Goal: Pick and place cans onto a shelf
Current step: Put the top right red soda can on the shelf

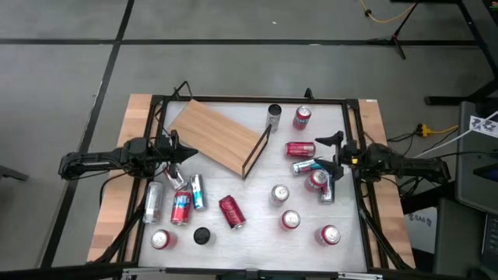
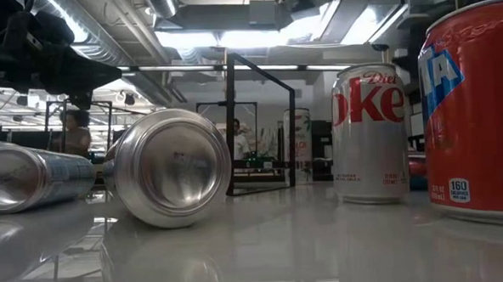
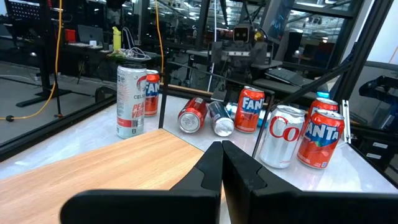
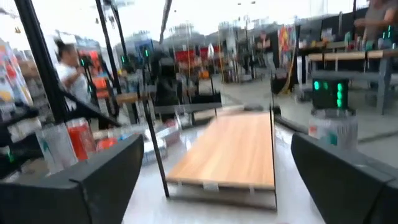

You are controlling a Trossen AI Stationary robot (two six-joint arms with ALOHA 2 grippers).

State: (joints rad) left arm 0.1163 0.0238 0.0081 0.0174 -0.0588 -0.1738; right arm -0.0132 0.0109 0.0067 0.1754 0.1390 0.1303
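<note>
The shelf [image 1: 218, 136] is a light-brown board lying flat and slanted at the table's far left, with its black frame [image 1: 257, 152] at the end toward the middle. Several cans stand or lie around it: a slim silver one [image 1: 274, 115] and a red one [image 1: 302, 117] upright at the far side, and a red one [image 1: 299, 149] lying right of the frame. My left gripper [image 1: 187, 153] is shut at the board's near left edge, above the table. My right gripper [image 1: 334, 152] hangs open over a blue-and-silver can [image 1: 305, 166], with nothing between its fingers.
More cans lie at the near left [image 1: 181, 206] and stand at the near right [image 1: 290, 220]. A can with a black top stands near the front edge. A black frame [image 1: 233, 99] rims the table, with wooden strips [image 1: 117, 202] along its sides.
</note>
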